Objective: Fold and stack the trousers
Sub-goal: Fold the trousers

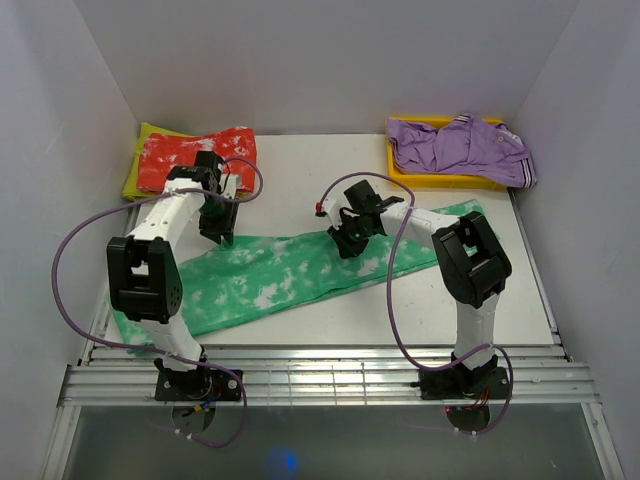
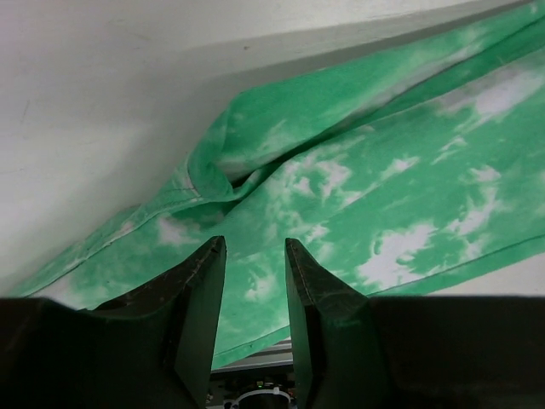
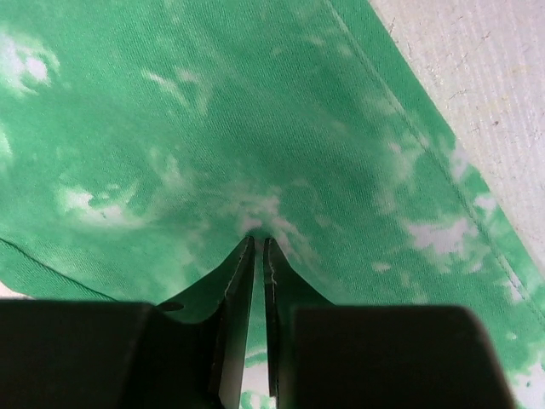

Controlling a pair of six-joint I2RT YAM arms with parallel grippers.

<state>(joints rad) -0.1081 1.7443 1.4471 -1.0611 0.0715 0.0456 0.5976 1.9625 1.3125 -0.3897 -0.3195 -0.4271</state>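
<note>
Now the trousers (image 1: 270, 275) lie slantwise across the worktop's (image 1: 300, 170) middle. The right gripper (image 3: 258, 243) has its jaws clamped on a small pucker of cloth there; the left gripper (image 2: 255, 247) holds its jaws apart over the worktop's left part. On a lift, that thin pinch may slip, or drag the cloth askew.

Green trousers (image 3: 170, 128) with white blotches fill nearly the whole view. The right gripper (image 3: 258, 241) has its two dark fingers almost together, tips pinching a small pucker of the cloth. Bare white table (image 3: 485, 77) shows at top right.

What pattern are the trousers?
The trousers are bright green with white tie-dye blotches, clearest in the right wrist view.
</note>
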